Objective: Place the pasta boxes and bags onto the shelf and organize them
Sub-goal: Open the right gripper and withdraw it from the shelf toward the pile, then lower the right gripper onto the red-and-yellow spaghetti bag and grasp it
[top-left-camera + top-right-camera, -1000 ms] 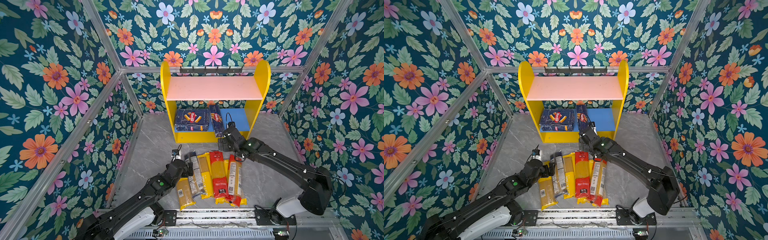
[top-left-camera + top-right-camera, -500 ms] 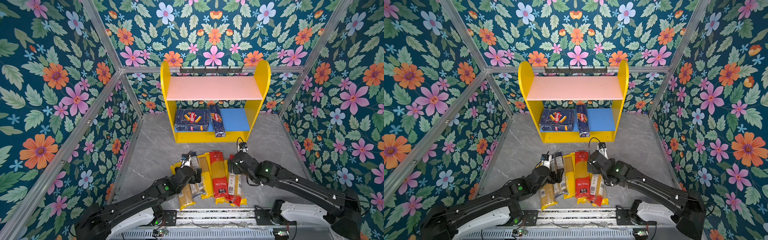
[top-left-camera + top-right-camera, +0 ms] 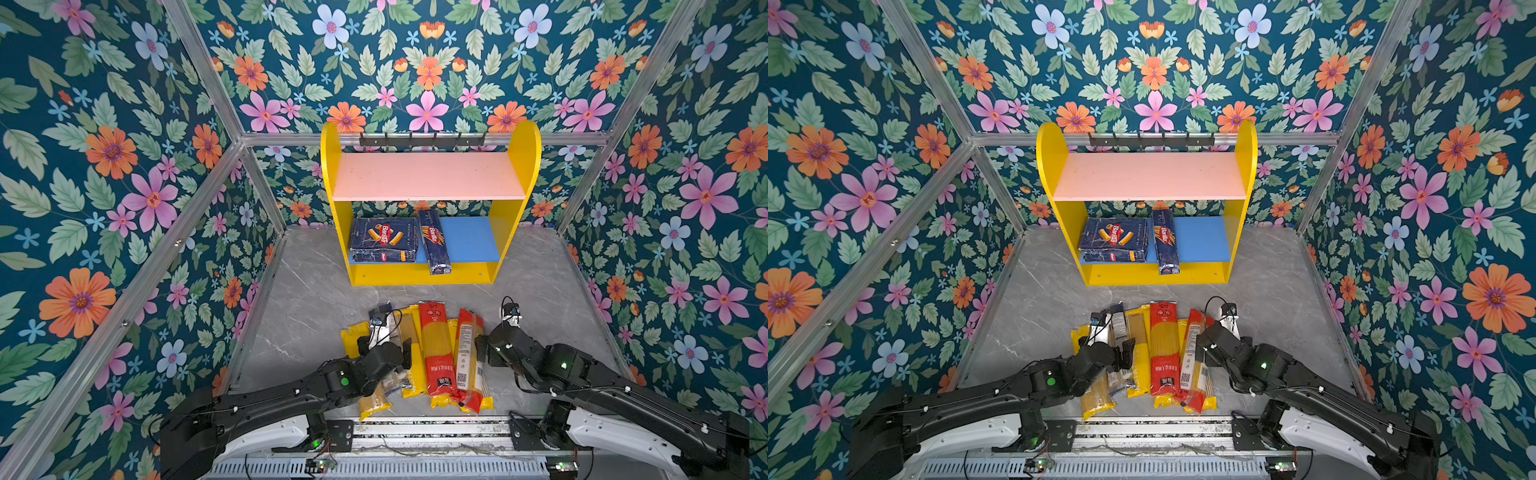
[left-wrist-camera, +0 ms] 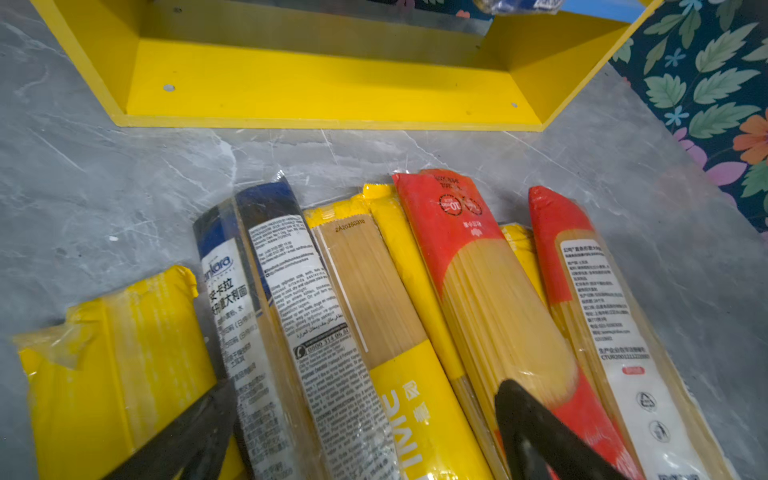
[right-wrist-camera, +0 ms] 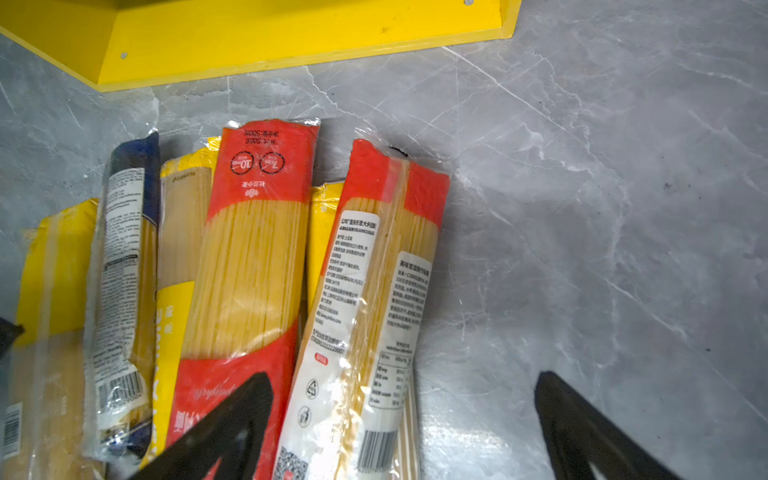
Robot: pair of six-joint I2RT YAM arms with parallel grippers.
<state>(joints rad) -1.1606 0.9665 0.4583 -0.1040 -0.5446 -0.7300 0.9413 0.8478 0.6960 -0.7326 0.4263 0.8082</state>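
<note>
Grey marbled counter (image 3: 316, 316) inside flowered walls (image 3: 124, 166). At the back of it, the shelf (image 3: 332, 174) with a pink upper board (image 3: 428, 176) and a black hook rail (image 3: 422, 141).

On the blue lower board (image 3: 469, 239), lying flat: the wide Barilla box (image 3: 384, 239) on the left arm's side and the narrow Barilla box (image 3: 434, 245) just beside it. Near end of the narrow one sticking out past the front edge.

In front of the shelf, apart from it, the bags in one overlapping row on the counter: outer yellow bag (image 4: 116, 353), navy bag (image 4: 266, 311), yellow bag with clear window (image 4: 374, 299), red bag (image 3: 436, 345), and red bag with white labels (image 5: 374, 270) at the right arm's end.

Left fingers (image 4: 540, 436) spread wide apart and holding nothing, low over the row: one by the outer yellow bag, one over the red bag. Right fingers (image 5: 224, 428) also wide apart and empty, one above the red bag, one above bare counter, the labelled bag between them. Contact with the plastic: none.
</note>
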